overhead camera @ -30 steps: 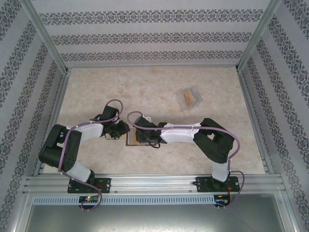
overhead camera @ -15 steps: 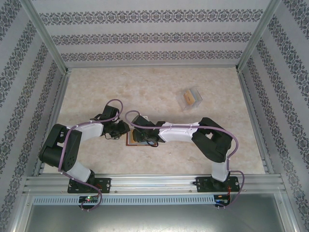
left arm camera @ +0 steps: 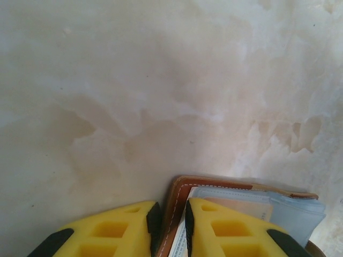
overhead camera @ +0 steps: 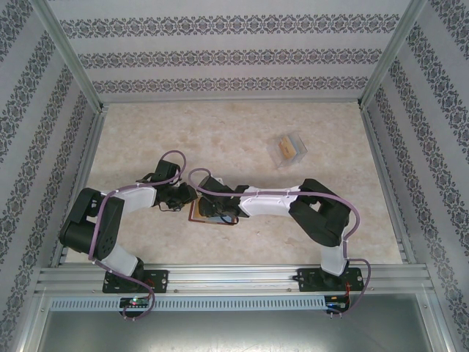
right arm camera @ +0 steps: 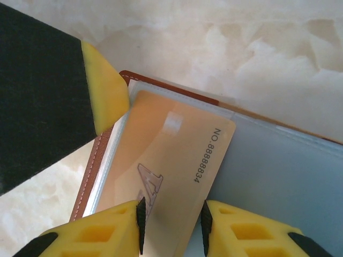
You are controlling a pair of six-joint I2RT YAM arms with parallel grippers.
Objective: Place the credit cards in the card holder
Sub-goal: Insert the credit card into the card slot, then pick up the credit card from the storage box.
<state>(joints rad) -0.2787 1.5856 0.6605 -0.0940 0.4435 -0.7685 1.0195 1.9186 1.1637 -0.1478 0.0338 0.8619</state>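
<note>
The card holder (right arm camera: pixel 268 182) lies open on the table, a brown leather wallet with a blue-grey inside (overhead camera: pixel 199 215). My left gripper (left arm camera: pixel 170 215) is part open astride its stitched left edge (left arm camera: pixel 177 203); that gripper's yellow fingertip (right arm camera: pixel 104 91) also shows in the right wrist view. An orange credit card (right arm camera: pixel 171 150) marked "NO. 88888834" lies slanted on the inside, its left part under the clear pocket. My right gripper (right arm camera: pixel 171 211) hangs over the card's near end, jaws apart, the card's right edge running free between them. In the top view the two grippers meet over the wallet.
A clear plastic box (overhead camera: pixel 288 149) holding a tan card sits at the back right of the marbled table (overhead camera: pixel 242 132). Aluminium rails and patterned walls ring the table. Open surface lies behind and to both sides of the wallet.
My right arm has edged to the left, closer to the left gripper, over the wallet. The left arm has stayed put.
</note>
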